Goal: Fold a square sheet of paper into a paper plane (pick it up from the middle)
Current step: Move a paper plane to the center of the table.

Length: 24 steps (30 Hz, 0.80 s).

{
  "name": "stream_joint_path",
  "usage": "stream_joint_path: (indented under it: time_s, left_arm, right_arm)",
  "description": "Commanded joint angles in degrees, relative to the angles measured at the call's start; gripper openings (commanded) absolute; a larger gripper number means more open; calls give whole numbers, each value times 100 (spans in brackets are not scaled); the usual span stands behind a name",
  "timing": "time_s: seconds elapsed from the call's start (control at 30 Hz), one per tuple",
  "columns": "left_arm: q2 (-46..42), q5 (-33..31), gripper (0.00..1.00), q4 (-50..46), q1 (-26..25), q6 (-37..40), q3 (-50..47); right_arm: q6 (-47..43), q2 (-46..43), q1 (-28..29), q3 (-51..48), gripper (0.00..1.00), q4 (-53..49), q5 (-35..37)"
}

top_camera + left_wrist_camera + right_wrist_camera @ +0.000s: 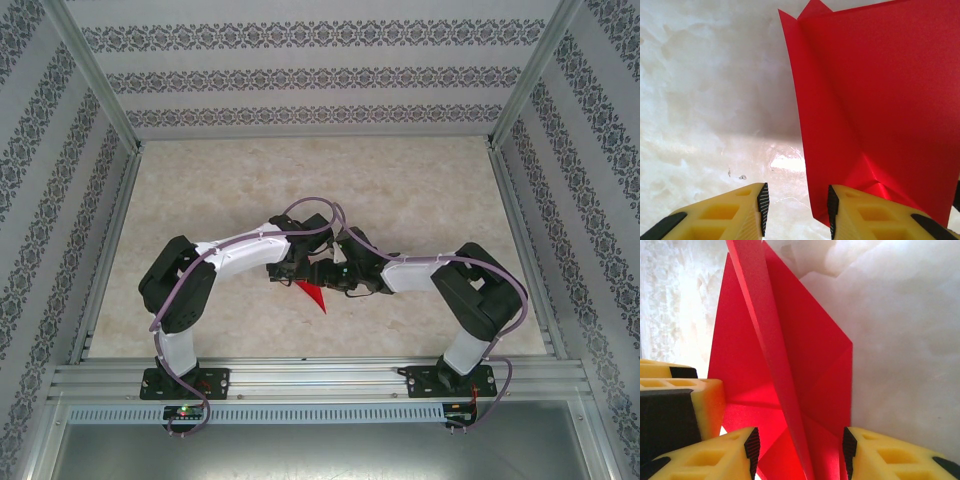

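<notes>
Bright red, plain, creased into layered triangles with one sharp raised ridge: the square sheet of paper (790, 365), at mid tabletop (200, 200) between the two end effectors. Shows from above as a small red point where the two arms (240, 250) meet. Fills, from the right wrist, the gap of the right end effector (799, 447), fingers spread; cannot tell whether clamped or loose. Lies, from the left wrist, as a broad flat panel behind one finger (870, 215) of the left end effector (796, 200), partly closed, other pad bare. One sheet, two end effectors, two arms.
</notes>
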Motion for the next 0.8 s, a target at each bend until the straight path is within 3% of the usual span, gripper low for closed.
stream_joint_path:
  time_s: [0.0, 0.77]
  left_arm:
    - [-171, -20, 39, 58, 48, -68, -76]
    - [-266, -52, 39, 55, 55, -121, -113]
  right_arm:
    - [-116, 129, 114, 72, 50, 131, -319]
    - [-414, 24, 150, -40, 51, 110, -311]
